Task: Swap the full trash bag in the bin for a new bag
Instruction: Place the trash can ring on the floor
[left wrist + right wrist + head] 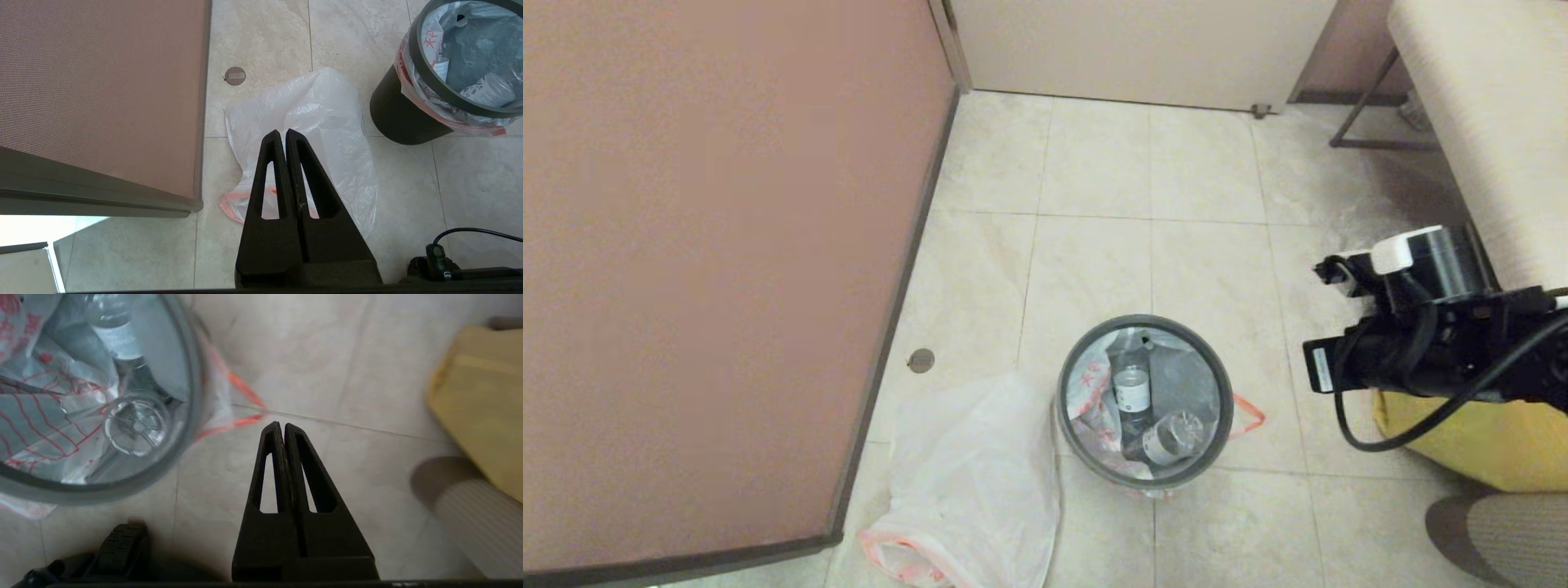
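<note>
The bin (1143, 402) is seen standing on the tiled floor (1176, 245), at about half past four from the middle of the head view. It is lined by the full trash bag (1094, 400), whose pink-red rim is folded out over the grey hoop (1068, 359); clear bottles (1131, 392) are seen inside. The new bag (976, 482) is spread limp on the floor just beside the bin, at its eight o'clock. The right pincer (282, 425) is held with fingers pressed together above the floor beside the bin, near the bag's red rim. The left pincer (282, 132), fingers likewise together and holding nothing, is poised over the new bag. A yellow bag (1470, 441) lies at four o'clock.
</note>
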